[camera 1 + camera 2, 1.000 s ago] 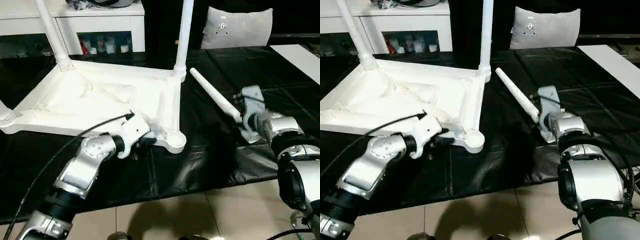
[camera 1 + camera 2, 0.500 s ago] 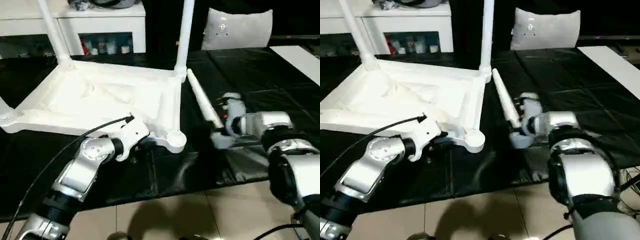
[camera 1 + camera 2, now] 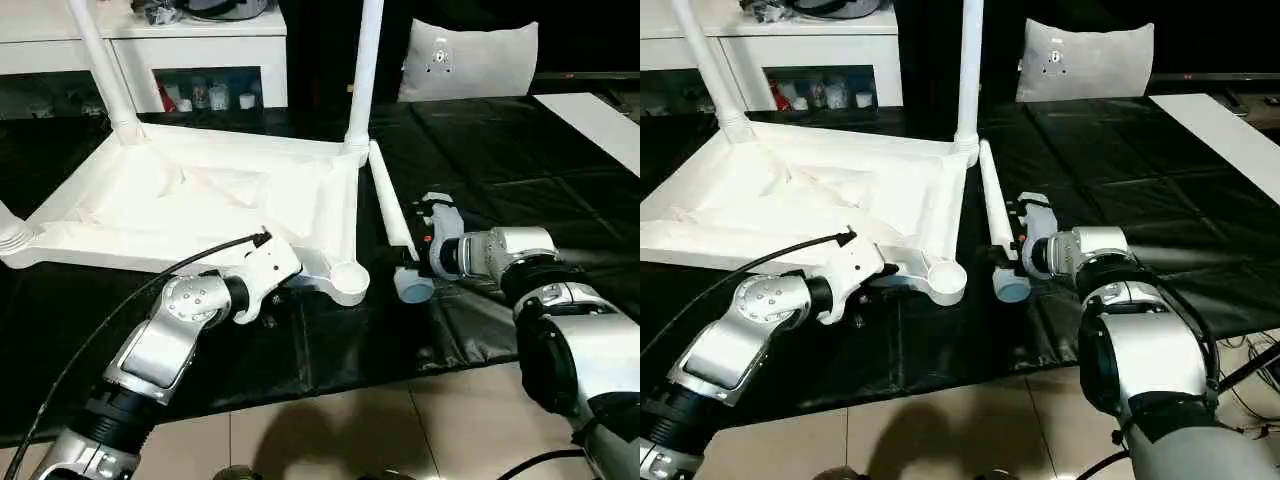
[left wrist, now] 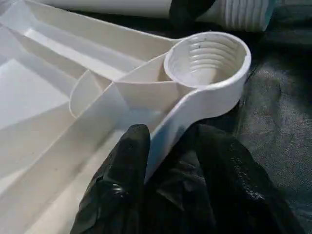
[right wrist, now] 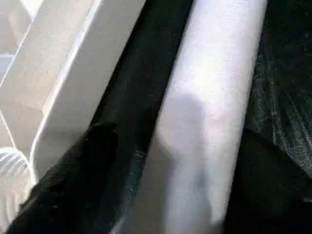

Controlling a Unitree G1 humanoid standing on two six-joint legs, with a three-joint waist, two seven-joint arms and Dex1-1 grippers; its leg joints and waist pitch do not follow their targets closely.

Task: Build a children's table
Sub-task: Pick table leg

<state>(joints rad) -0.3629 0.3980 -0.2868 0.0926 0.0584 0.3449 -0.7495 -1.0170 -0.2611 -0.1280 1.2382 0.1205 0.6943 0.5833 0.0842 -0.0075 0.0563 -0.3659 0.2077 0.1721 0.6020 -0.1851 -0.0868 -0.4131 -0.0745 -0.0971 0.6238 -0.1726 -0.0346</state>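
Note:
The children's table top [image 3: 200, 190] lies upside down on the black mat, with white legs standing in its far corners. Its near right corner socket [image 3: 350, 278] [image 4: 207, 53] has no leg in it. My left gripper [image 4: 165, 141] [image 3: 285, 290] is shut on the top's rim just behind that socket, one black finger on each side of the wall. A loose leg [image 3: 390, 205] [image 5: 209, 97] lies along the top's right edge, thick threaded end nearest me. My right gripper [image 3: 415, 240] straddles this leg near its thick end, open, with a gap showing beside one finger [image 5: 92, 161].
A white cabinet [image 3: 190, 40] with glass doors stands behind the table top. A grey cushion [image 3: 470, 60] leans at the back right, and a flat white board [image 3: 590, 115] lies at the far right. The mat ends at tiled floor [image 3: 330, 430] in front.
My right gripper has moved left, and the loose leg has swung from a slant on the mat to lie beside the top's right edge. The left gripper has kept its hold.

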